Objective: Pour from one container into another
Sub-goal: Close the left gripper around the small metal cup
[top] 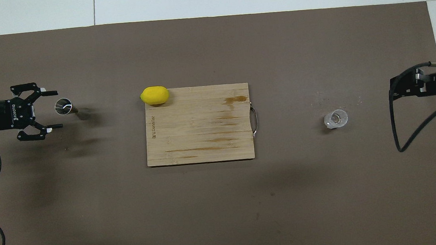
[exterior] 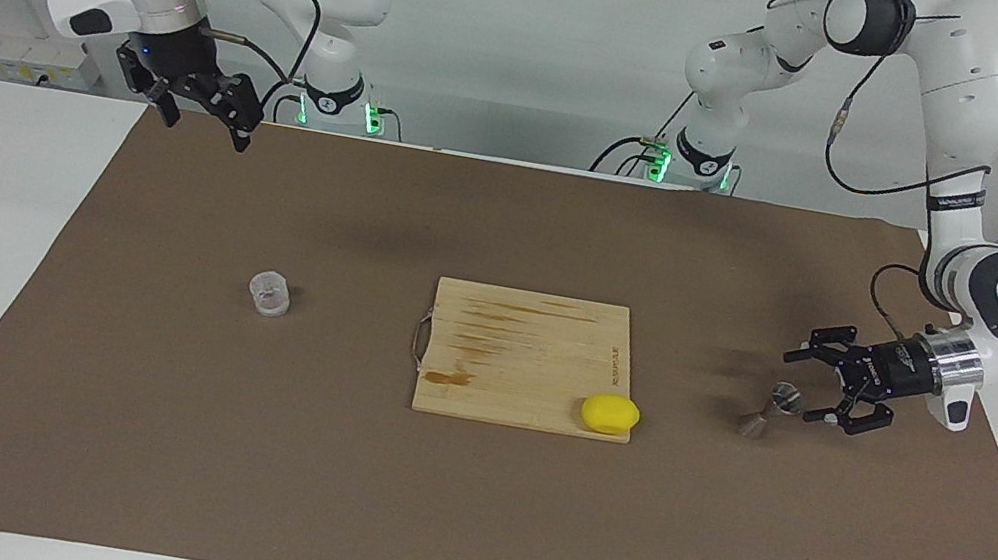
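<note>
The clear cup (exterior: pixel 270 293) (top: pixel 336 119) stands upright on the brown mat toward the right arm's end of the table. The steel jigger (exterior: pixel 766 411) (top: pixel 65 106) stands upright toward the left arm's end. My left gripper (exterior: pixel 801 385) (top: pixel 55 109) lies level and low beside the jigger's upper cone. It is open, its fingertips reach the rim's sides, and it holds nothing. My right gripper (exterior: pixel 205 129) (top: pixel 395 84) waits open and empty, raised over the mat's edge by its base, well apart from the cup.
A wooden cutting board (exterior: pixel 527 356) (top: pixel 198 128) with a metal handle lies in the middle of the mat (exterior: pixel 131 421). A yellow lemon (exterior: pixel 609 413) (top: pixel 154 95) sits on the board's corner between the board and the jigger. A black cable trails from each wrist.
</note>
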You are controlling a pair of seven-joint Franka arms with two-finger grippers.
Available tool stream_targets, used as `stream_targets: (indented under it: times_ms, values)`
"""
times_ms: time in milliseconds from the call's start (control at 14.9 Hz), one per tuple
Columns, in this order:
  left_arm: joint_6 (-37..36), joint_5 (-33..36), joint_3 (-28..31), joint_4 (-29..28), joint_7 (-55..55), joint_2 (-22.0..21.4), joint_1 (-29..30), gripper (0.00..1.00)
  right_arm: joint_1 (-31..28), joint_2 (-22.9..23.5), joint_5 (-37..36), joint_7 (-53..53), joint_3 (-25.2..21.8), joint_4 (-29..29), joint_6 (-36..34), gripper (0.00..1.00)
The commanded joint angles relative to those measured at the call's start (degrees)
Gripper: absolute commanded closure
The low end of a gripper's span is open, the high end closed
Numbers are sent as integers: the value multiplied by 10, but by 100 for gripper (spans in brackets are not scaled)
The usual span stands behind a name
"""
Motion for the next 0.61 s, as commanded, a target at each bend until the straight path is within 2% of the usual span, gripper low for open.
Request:
stream_targets:
  times_ms: [0, 538]
  values:
    - [15, -6, 1, -8, 15, 7, -4, 0, -8, -14, 13, -15, 1, -15, 8, 0]
    - [19, -7, 1, -22, 18, 4, -6, 1, -8, -14, 13, -15, 1, -15, 8, 0]
